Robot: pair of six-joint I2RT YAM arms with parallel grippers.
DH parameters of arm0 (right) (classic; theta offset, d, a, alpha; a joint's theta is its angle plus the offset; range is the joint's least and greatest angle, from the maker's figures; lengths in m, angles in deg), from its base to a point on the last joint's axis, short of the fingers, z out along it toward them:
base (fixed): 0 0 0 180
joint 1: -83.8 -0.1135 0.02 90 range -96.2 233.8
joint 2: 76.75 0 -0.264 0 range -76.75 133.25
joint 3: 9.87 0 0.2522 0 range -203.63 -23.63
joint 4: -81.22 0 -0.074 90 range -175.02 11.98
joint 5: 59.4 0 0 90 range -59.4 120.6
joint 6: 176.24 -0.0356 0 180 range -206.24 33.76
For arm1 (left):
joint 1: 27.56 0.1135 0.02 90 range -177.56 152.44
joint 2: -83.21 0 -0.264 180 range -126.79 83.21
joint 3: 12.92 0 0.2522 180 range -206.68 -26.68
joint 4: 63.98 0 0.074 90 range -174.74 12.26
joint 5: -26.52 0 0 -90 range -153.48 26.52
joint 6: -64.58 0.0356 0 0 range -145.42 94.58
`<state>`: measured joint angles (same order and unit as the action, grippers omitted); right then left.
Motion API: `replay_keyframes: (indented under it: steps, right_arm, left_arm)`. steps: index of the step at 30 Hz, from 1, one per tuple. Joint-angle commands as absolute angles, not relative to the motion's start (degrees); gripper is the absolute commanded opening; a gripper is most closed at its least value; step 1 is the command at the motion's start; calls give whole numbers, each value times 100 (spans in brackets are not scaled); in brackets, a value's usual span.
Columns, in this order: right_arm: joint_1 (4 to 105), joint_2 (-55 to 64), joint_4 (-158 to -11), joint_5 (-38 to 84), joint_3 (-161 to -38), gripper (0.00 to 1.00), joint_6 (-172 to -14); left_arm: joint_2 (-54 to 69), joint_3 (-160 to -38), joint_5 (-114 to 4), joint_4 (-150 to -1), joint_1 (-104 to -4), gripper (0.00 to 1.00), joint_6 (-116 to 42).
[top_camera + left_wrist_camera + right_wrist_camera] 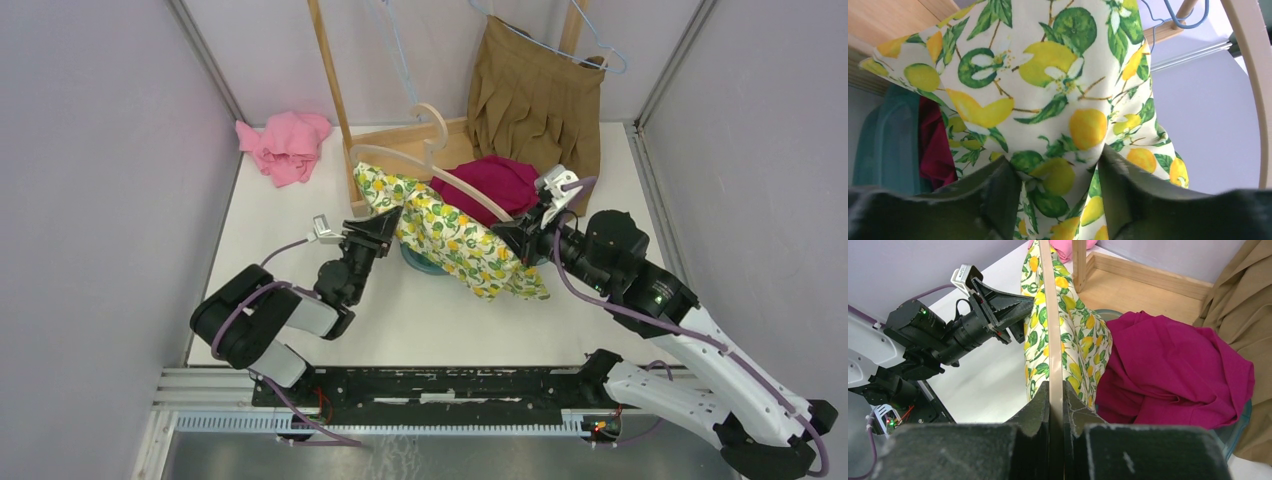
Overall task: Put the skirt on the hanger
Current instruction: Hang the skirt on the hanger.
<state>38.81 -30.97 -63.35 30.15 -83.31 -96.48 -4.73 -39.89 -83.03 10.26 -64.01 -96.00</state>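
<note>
Magenta cloth in teal basin behind skirt and hanger; wooden rack beyond

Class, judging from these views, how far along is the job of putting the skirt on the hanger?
Done: the right hand clamps the wooden hanger, and the lemon-print skirt drapes over one hanger arm. In hand: the left hand straddles skirt fabric; whether it grips is unclear. Left: the other hanger arm looks bare, so the skirt likely needs pulling across.

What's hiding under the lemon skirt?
A teal tub peeks out below the lemon skirt, with a dark pink cloth in it. The rest of the tub is covered.
</note>
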Motion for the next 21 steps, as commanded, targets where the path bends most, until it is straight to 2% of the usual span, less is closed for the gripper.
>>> replay_keyframes:
  steps: [1,4,7,9,21]
  right_arm:
    - [3854,-3257,-6896,3014,-8660,1,-9723]
    - [3854,-3267,-6896,3020,-8645,1,-9723]
    - [3863,-3272,-6892,3074,-8616,1,-9718]
    - [3855,-3272,-6886,3165,-8601,1,-9709]
    - [3854,-3121,-6923,3666,-8462,1,-9636]
  left_arm:
    - [-549,-4154,-8151,2135,-6392,52,-9347]
    - [-540,-4132,-8089,2139,-6387,32,-9360]
    - [-530,-4120,-7995,2139,-6391,18,-9365]
    - [-519,-4092,-7930,2136,-6388,15,-9394]
    - [231,-3595,-7614,2045,-6388,15,-9252]
